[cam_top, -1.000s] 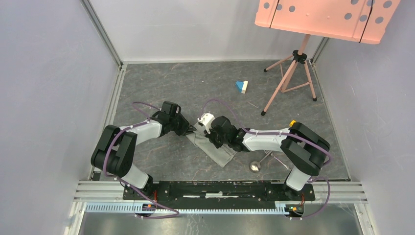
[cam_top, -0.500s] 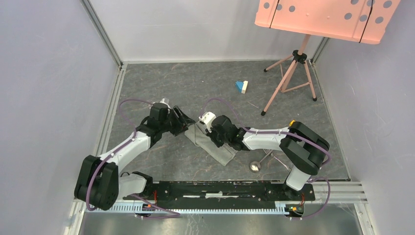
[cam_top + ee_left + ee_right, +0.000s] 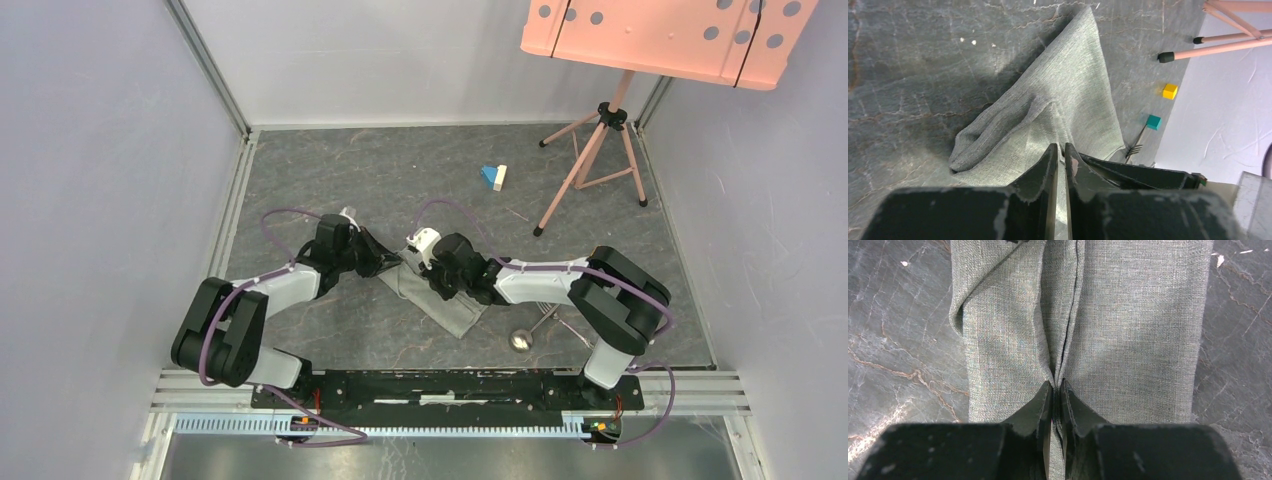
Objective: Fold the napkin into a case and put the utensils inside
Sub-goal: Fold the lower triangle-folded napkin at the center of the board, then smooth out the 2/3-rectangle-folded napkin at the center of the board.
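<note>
— Left claw (image 3: 1058,150): what has it got?
— Its jaws are nearly closed, empty, just above the light grey rectangular soft cloth napkin (image 3: 1068,90). The right claw (image 3: 1056,387) is likewise almost shut, nipping a thin ridge that runs lengthwise down the middle of the cloth.
— So only the right is on the cloth. How far along would you say?
— Partway, I judge. The napkin lies as a long narrow band on the dark marbled tabletop (image 3: 400,170), slanting between the two arms. One end is rumpled and loose, and I see no tidy pouch with a flap yet.
— And the cutlery?
— Outside. The small shiny silver round-bowled spoon (image 3: 520,340) rests near the right arm's base, apart from the cloth. The thin silver metal fork (image 3: 1135,148) lies just past the napkin's far edge in the left wrist view. Neither is inside anything.
— Left to do, then?
— Finishing the folds, then loading fork and spoon.
</note>
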You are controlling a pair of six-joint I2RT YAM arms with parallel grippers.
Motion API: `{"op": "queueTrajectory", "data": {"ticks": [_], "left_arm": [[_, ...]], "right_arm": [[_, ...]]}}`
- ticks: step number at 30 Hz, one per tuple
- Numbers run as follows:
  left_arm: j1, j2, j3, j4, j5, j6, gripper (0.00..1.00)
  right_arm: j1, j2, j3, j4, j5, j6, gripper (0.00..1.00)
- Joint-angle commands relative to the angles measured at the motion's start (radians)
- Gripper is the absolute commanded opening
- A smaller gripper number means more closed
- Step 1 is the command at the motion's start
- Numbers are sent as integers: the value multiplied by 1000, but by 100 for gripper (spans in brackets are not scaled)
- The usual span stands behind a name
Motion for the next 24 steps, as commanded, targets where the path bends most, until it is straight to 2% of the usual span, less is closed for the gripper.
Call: {"op": "queueTrajectory", "data": {"ticks": [1, 4, 9, 15, 18, 20, 24], "left_arm": [[4, 10, -5, 108, 30, -45, 16], [5, 20, -5, 109, 26, -44, 16], [5, 70, 16, 116, 32, -35, 15], [14, 163, 39, 158, 37, -33, 11], [25, 193, 35, 189, 48, -39, 9], [27, 199, 37, 192, 51, -39, 8], [30, 215, 35, 193, 50, -38, 8]], "right_arm": [[-6, 12, 39, 26, -26, 2, 15], [-6, 8, 33, 36, -65, 5, 13], [-16, -2, 21, 36, -44, 22, 16], [-21, -16, 60, -33, -34, 27, 31], [-21, -68, 72, -55, -25, 46, 48], [-23, -76, 95, -49, -91, 54, 54], [-35, 10, 164, 27, -342, 120, 56]]}}
